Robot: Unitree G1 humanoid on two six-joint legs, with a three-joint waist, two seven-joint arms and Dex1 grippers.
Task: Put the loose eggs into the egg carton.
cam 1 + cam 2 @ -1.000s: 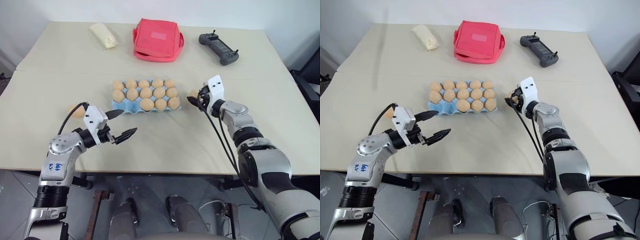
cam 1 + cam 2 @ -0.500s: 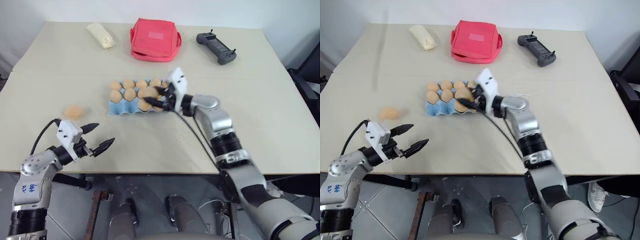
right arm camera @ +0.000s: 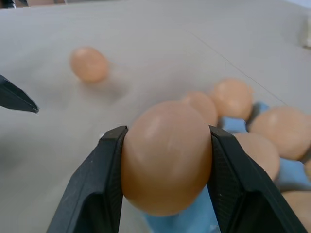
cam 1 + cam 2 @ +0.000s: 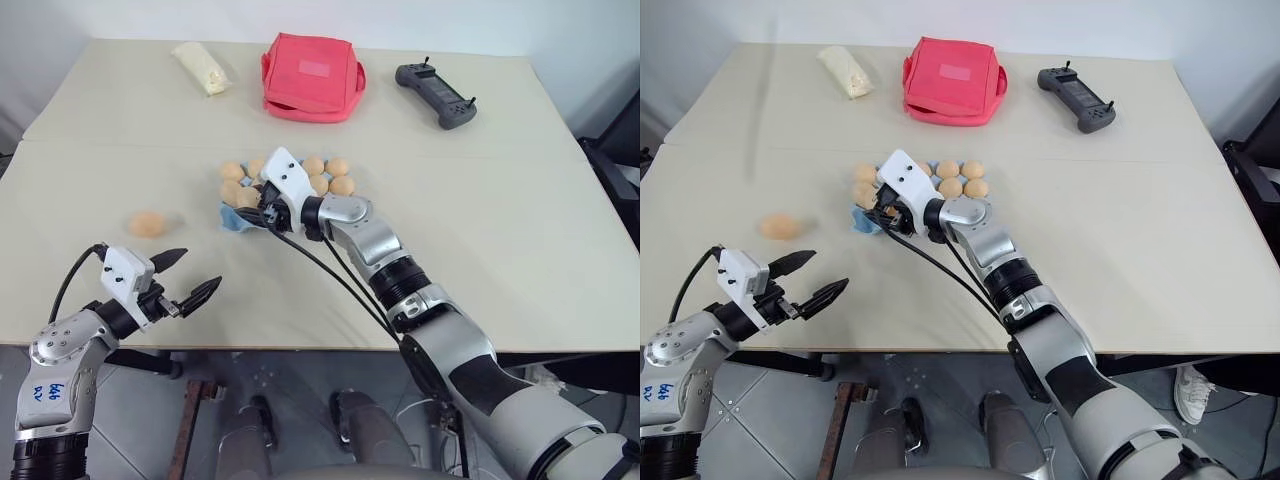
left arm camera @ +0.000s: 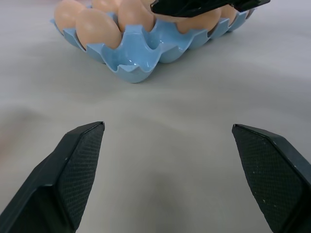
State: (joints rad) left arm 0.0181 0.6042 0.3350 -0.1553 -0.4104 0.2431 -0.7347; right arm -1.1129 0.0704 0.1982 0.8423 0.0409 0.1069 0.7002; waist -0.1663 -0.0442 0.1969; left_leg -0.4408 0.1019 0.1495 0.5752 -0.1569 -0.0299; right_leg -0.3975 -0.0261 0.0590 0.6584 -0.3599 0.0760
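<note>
On the wide beige table (image 4: 520, 220), a red fabric bag (image 4: 312, 78), a black handheld controller (image 4: 436, 95) and a pale yellow wrapped lump (image 4: 203, 68) sit along the far side, well apart from the work. Nearer the middle lies the egg carton (image 5: 141, 46), a light blue tray already nearly full of tan eggs, and I'd judge the job mostly done. The right gripper (image 3: 165, 160) hangs over the carton's near-left corner with its two black fingers clamped on an egg (image 3: 166, 156), one finger on each side; from the left wrist view the corner cup there looks empty, as does the cup just right of it, which is probably where this one goes. It is not set down yet. One more loose egg (image 4: 147, 223) rests on the bare tabletop well to the left of the carton, untouched. The left gripper (image 4: 184, 281) hovers close to the table's near edge, nearer to me than that egg, with its fingers spread wide and nothing between them. So what remains, as I read it, is seating the held egg and then fetching the last one.
</note>
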